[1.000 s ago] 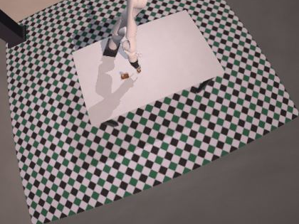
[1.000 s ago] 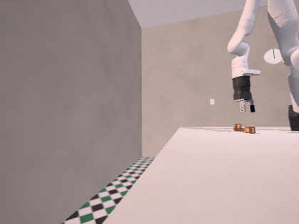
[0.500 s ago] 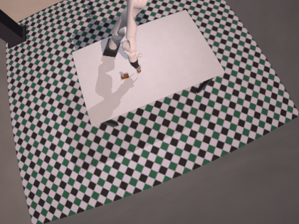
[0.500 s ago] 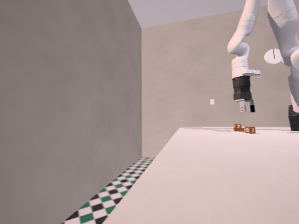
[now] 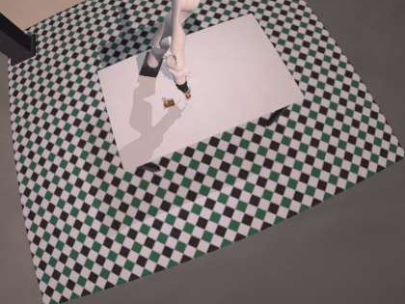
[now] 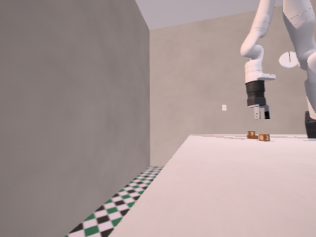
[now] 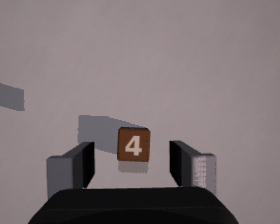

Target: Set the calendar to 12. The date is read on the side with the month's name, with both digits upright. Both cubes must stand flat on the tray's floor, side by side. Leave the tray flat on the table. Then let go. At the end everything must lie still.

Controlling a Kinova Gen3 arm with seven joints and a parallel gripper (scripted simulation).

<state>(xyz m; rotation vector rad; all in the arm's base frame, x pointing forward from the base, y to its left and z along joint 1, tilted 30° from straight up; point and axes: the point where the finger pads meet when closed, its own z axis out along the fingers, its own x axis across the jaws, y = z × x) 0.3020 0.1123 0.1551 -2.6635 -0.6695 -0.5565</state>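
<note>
One brown cube point(image 5: 188, 96) point(image 6: 264, 138) point(image 7: 133, 144) stands on the table, with a white 4 on its top; in the exterior view its sides show a 0 and what looks like a 2. The other cube point(image 6: 251, 133) is at the brown tray point(image 6: 256, 137), a short way off; its digit is too small to read surely. In the top view the two appear as two small brown shapes. The month's name cannot be read. My gripper point(image 6: 262, 117) point(image 7: 132, 157) is open and empty, pointing down above the 4 cube, one finger to each side in the wrist view.
The white table point(image 5: 251, 67) point(image 6: 211, 187) carries the arm's black base point(image 5: 150, 67) at its back edge. The arm's shadow point(image 5: 149, 139) falls across the table's left part. The tray lies left of the 4 cube in the top view.
</note>
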